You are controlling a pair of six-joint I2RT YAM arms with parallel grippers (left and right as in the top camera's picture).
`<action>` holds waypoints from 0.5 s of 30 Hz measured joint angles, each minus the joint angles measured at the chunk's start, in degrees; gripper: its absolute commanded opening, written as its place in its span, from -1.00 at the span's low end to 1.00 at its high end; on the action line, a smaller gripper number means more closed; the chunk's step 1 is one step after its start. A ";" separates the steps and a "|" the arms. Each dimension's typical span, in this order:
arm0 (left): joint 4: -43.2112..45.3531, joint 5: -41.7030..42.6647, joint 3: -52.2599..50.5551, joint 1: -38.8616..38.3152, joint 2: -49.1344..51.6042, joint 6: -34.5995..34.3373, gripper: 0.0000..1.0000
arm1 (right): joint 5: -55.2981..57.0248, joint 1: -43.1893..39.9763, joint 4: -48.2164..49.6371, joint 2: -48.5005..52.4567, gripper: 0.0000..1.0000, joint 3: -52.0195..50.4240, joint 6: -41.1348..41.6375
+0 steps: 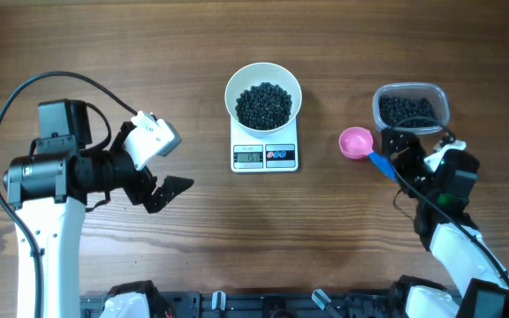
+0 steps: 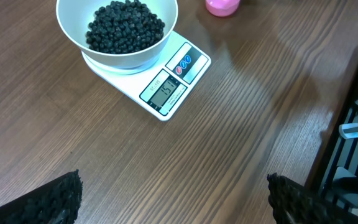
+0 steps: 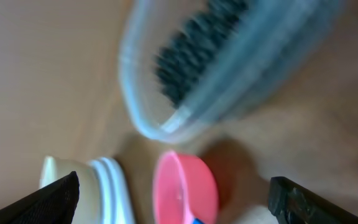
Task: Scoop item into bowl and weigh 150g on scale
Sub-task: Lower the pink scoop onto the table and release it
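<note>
The white bowl [image 1: 230, 93] stands on the scale [image 1: 264, 156] at the table's middle, with a heap of black beads [image 1: 264, 104] in it. The left wrist view shows the bowl [image 2: 67, 28], the beads [image 2: 126, 25] and the scale [image 2: 174, 84], whose display carries digits. A pink scoop [image 1: 356, 142] with a blue handle lies on the table right of the scale. My right gripper [image 1: 394, 148] is open over the handle end, its fingers wide on either side of the scoop [image 3: 185, 190]. My left gripper [image 1: 168, 190] is open over bare wood, left of and nearer than the scale.
A clear plastic tub [image 1: 443, 99] holding more black beads [image 1: 406, 109] stands at the back right, just beyond my right gripper; it appears blurred in the right wrist view [image 3: 229, 68]. A black rack runs along the table's near edge [image 1: 263, 305].
</note>
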 measured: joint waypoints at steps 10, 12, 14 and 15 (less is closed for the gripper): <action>0.02 0.00 0.00 0.00 0.00 0.00 1.00 | -2.69 0.00 -17.51 0.22 0.99 0.70 0.07; 0.00 0.00 0.00 0.00 0.00 0.00 1.00 | -2.56 0.00 -18.08 0.20 0.99 0.70 0.04; 0.02 0.00 0.00 0.00 0.00 0.00 1.00 | -1.95 0.02 -18.60 0.20 1.00 0.90 0.07; 0.02 0.00 0.00 0.00 0.00 0.00 1.00 | -0.98 0.00 -18.78 0.20 0.99 1.05 0.09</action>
